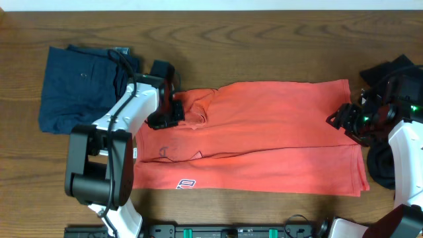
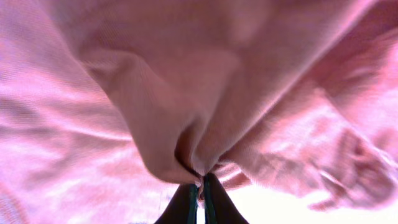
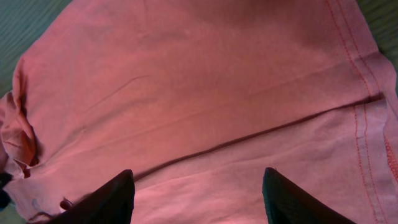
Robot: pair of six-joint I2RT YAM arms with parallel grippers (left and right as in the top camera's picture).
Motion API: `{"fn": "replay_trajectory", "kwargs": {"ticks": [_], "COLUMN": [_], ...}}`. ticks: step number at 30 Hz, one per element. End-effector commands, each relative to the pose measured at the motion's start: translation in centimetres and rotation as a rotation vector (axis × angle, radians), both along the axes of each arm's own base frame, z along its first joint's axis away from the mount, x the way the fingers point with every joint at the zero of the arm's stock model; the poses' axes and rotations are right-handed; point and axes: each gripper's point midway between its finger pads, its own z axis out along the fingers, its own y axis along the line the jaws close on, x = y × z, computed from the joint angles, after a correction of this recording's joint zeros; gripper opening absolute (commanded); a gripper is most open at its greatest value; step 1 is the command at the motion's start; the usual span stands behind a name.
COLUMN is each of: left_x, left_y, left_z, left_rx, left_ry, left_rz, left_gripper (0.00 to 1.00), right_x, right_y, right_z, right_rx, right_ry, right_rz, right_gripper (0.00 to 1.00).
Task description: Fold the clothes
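Closed left pincer [image 2: 200,185] grips a bunched fold of the coral-red T-shirt [image 1: 264,132], which lies spread across the middle of the counter [image 1: 264,39], while the right pincer [image 3: 198,179] stands partly open over its hem near the right edge.

Coral T-shirt [image 1: 264,132] is soft matt knit cloth (stitched hem). Table [image 1: 264,39] is grained wood. Navy garment [image 1: 73,92] is matt cloth.

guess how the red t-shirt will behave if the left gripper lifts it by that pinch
Probably floppy: the red t-shirt bunches into soft folds where the left gripper pinches it. Likely only that end rises while the rest drags across the table. The fabric looks thin, so probably light.
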Motion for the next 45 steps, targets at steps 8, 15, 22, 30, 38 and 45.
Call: {"fn": "replay_trajectory", "kwargs": {"ticks": [8, 15, 22, 30, 38, 45], "left_x": [0.6, -0.3, 0.4, -1.5, -2.3, -0.7], "left_y": [4.4, 4.0, -1.0, -0.3, 1.4, 1.0], "left_z": [3.9, 3.8, 4.2, 2.7, 0.3, -1.0], "left_rx": [0.239, 0.213, -0.056, -0.017, 0.072, 0.054], "left_ry": [-0.078, -0.041, -0.070, -0.008, -0.006, -0.103], "left_rz": [-0.030, -0.037, -0.098, -0.103, -0.100, -0.097], "left_gripper": [0.06, 0.64, 0.59, 0.36, 0.29, 0.47], "right_x": [0.4, 0.5, 0.7, 0.4, 0.4, 0.4], "right_y": [0.1, 0.1, 0.0, 0.1, 0.1, 0.1], "right_z": [0.4, 0.4, 0.4, 0.4, 0.4, 0.4], "right_rx": [-0.011, -0.013, -0.015, -0.011, -0.012, -0.011], "right_ry": [-0.015, -0.019, -0.025, -0.014, -0.017, -0.014], "right_rz": [0.022, 0.022, 0.022, 0.022, 0.022, 0.022], "right_gripper": [0.65, 0.65, 0.66, 0.66, 0.67, 0.67]}}
